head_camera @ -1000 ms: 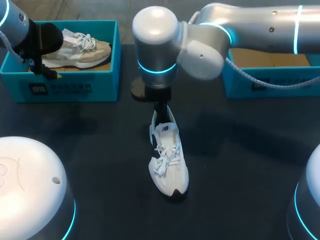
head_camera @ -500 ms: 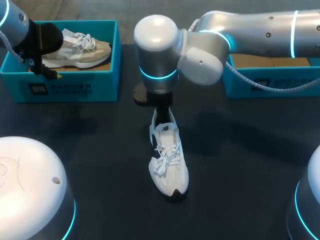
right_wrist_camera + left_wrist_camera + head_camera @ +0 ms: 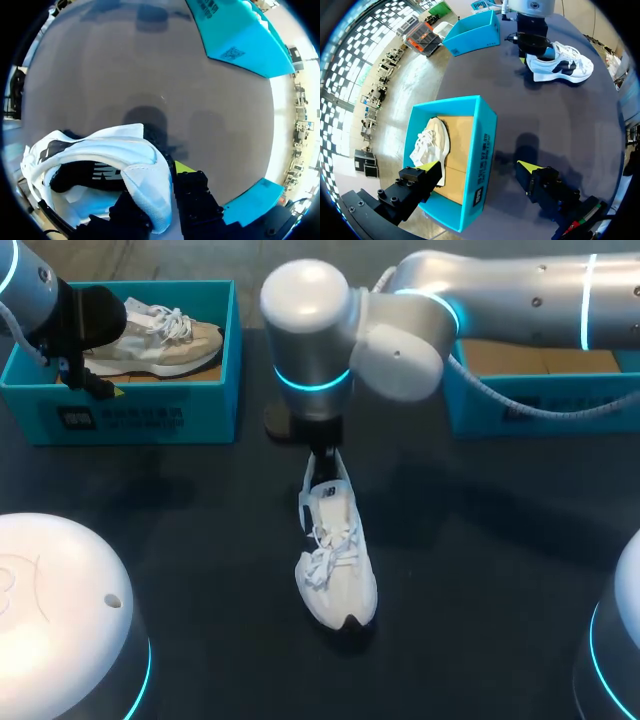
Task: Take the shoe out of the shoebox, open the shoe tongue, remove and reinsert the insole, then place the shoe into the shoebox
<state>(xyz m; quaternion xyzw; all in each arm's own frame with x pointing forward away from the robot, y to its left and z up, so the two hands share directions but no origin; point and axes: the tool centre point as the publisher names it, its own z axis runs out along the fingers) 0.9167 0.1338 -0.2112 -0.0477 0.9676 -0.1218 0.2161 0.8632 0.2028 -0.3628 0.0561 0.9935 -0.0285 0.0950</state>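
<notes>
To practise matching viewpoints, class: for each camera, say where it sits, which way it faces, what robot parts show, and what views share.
Head view: above and behind, facing down on the table; left arm and right arm show.
Left wrist view: on the left arm, facing the shoebox with the beige shoe; open left gripper shows.
Right wrist view: on the right arm, facing the table; right gripper shut on white shoe's heel.
All three show the white shoe.
</notes>
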